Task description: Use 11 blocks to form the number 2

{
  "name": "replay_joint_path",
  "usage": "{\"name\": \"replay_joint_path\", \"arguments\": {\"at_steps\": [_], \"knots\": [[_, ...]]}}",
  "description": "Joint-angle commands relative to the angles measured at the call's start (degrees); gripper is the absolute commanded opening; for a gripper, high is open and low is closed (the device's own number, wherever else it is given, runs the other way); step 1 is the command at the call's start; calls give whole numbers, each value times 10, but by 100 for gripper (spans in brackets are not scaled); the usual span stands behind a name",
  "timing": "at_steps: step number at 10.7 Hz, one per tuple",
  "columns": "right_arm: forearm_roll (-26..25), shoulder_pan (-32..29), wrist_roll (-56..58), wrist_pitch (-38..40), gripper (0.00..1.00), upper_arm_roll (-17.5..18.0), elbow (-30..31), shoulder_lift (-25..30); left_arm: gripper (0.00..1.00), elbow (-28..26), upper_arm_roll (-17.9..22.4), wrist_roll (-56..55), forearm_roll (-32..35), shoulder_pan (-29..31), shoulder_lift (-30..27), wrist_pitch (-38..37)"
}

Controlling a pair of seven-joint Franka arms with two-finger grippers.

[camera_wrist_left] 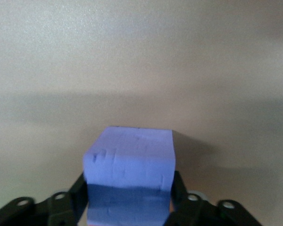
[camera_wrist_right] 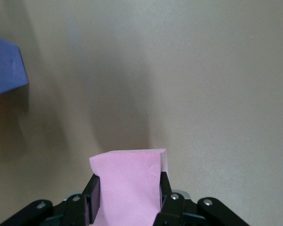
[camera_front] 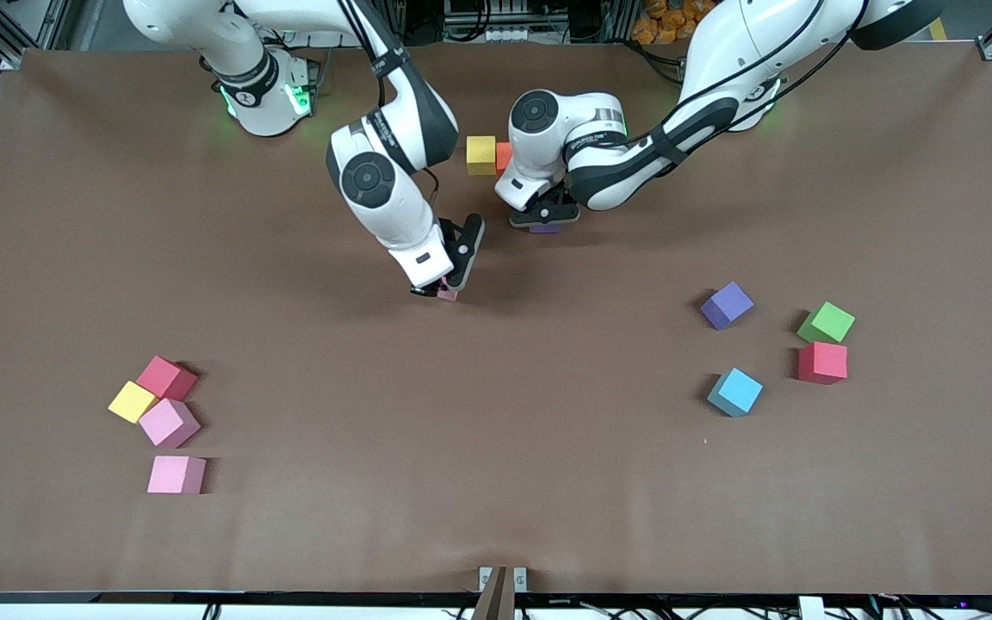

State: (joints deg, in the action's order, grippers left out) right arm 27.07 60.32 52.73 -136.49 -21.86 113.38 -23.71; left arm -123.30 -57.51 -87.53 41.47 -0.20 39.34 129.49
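Front view showed the right tool [camera_front: 437,290] clamped on a pink block [camera_wrist_right: 127,181] above the tabletop [camera_front: 548,482]. Beside the yellow block [camera_front: 480,155], the left tool [camera_front: 545,222] straddled a purple block [camera_wrist_left: 129,162]; whether it gripped, I couldn't tell.

High front overview, two close wrist views

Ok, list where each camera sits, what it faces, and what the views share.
Front: high across the table, facing both arms and scattered cubes.
Left wrist: on the left arm, looking past the left gripper at a purple cube.
Right wrist: on the right arm, looking past the right gripper holding a pink cube.
Shared: both wrist views show the purple cube.
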Motion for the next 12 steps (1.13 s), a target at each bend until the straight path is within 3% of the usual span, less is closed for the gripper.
{"name": "replay_joint_path", "arguments": {"at_steps": [1, 4, 6, 10, 12], "knots": [[19, 1, 34, -11, 6, 5, 32, 28, 100, -8, -1, -30, 11, -4, -20, 3], [45, 1, 43, -9, 6, 25, 32, 29, 100, -10, -6, -68, 10, 5, -58, -5], [60, 6, 68, -4, 6, 37, 32, 31, 100, -8, -24, -60, 2, 43, -90, -42], [80, 9, 134, -2, 6, 66, 38, 32, 100, 2, -150, -31, 2, 253, -91, -56], [111, 10, 149, -13, 5, 89, 42, 28, 100, 27, -168, -26, -1, 312, -88, -95]]}}
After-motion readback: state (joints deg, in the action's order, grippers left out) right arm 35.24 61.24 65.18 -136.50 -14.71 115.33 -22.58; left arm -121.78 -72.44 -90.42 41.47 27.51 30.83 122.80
